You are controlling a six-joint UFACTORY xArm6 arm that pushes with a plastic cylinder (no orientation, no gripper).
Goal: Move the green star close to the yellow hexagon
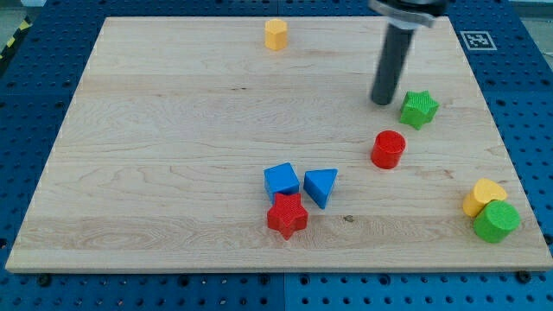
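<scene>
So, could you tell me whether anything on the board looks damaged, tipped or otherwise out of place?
Nothing stands out. All blocks sit flat on the board, none broken. My tip is just left of the green star, apart from it; the yellow hexagon sits near the top edge.

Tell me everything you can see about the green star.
The green star is a small, thick block with blunt points and a ribbed, plastic-looking surface. It lies flat on the wooden board, near the view's right edge, in the upper half. My tip stands just to its left, very close; whether they touch cannot be told. The red cylinder sits below it, apart.
</scene>
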